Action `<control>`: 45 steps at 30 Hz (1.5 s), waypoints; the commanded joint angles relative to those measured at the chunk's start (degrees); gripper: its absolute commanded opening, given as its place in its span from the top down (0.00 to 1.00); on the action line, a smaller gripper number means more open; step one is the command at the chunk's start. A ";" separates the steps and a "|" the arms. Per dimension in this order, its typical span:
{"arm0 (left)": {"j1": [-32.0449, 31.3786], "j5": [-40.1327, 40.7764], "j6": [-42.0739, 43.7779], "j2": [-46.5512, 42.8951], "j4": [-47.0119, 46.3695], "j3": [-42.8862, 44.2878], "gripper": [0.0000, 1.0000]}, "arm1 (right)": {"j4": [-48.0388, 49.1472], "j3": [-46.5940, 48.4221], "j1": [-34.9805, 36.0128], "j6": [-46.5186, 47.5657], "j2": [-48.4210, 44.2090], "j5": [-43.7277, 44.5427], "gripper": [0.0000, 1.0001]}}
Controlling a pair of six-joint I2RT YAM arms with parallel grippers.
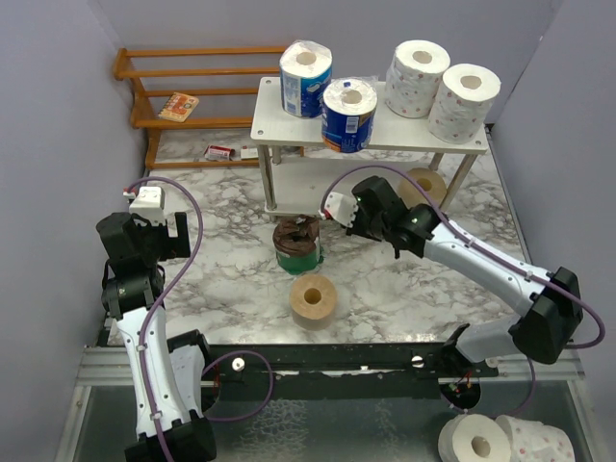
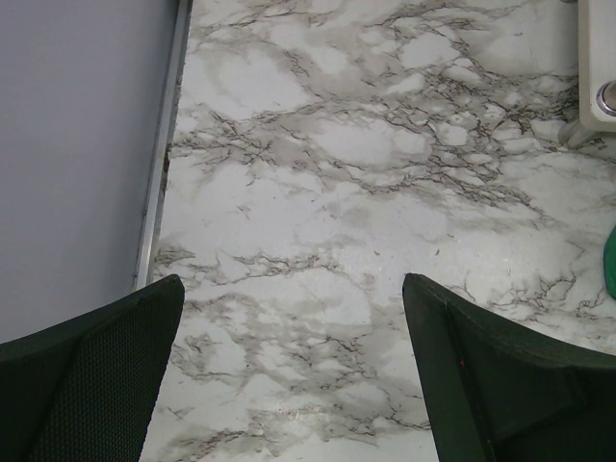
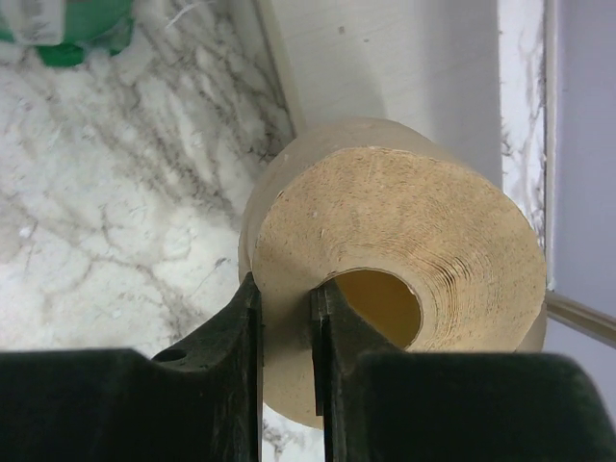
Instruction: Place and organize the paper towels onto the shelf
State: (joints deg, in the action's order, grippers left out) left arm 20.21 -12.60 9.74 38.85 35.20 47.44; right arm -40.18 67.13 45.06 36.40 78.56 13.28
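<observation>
Right gripper (image 3: 286, 289): I see it clamped narrow on the wall of a tan roll (image 3: 385, 212), one finger inside the core and one outside. This roll sits under the top tier, toward the right end of the shelf (image 1: 404, 130). Left gripper (image 2: 294, 284): jaws wide, nothing between them, over the table (image 1: 221, 279).

On the top tier stand two blue rolls (image 1: 306, 77) and two white rolls (image 1: 417, 77). A brown roll (image 1: 296, 245) and a second tan roll (image 1: 314, 300) stand on the table before the shelf.
</observation>
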 commanded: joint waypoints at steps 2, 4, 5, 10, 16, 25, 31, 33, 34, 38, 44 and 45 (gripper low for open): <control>0.48 -1.02 0.02 -0.10 -0.70 0.02 0.01 | 10.68 4.73 -4.54 -1.04 2.65 0.94 0.99; 0.50 -1.02 -0.05 -0.28 -0.68 0.02 0.01 | 10.61 6.39 -6.04 -2.99 4.41 -0.23 0.99; 0.52 -0.98 -0.03 -0.35 -0.74 0.02 0.01 | 11.02 6.69 -6.49 -3.65 5.01 -0.52 0.99; 0.54 -0.98 -0.05 -0.36 -0.74 0.02 0.01 | 14.85 5.45 -6.96 -5.75 6.24 0.30 0.99; 0.53 -1.00 0.00 -0.42 -0.72 0.03 0.01 | 18.44 2.92 -7.78 -7.00 6.94 0.29 0.99; 0.54 -0.93 0.08 -0.35 -0.74 0.00 0.01 | 20.65 0.60 -8.50 -6.33 7.63 1.65 0.67; 0.53 -0.81 0.10 -0.30 -0.79 -0.06 0.01 | 22.81 -1.19 -8.54 -5.37 6.89 3.43 0.62; 0.59 -0.71 0.13 -0.35 -0.80 -0.06 0.01 | 24.20 -1.97 -8.51 -4.69 6.42 4.69 0.61; 0.54 -0.74 0.13 -0.34 -0.79 -0.04 0.01 | 24.75 -2.21 -8.50 -4.28 6.30 5.48 0.60; 0.53 -0.84 0.12 -0.32 -0.79 -0.01 0.01 | 26.48 -2.87 -8.50 -2.98 5.10 7.03 0.51; 0.54 -0.50 0.11 -0.52 -0.81 -0.07 0.01 | 28.27 -4.37 -8.54 -1.95 0.06 6.59 0.38; 0.49 -0.50 0.18 -0.66 -0.76 -0.13 0.01 | 28.40 -4.91 -8.50 -1.69 -1.34 5.95 0.36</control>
State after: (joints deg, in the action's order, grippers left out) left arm 20.29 -12.60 9.76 38.85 35.20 47.44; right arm -15.99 63.57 36.67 33.30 83.37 18.48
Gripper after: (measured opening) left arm 0.989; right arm 0.602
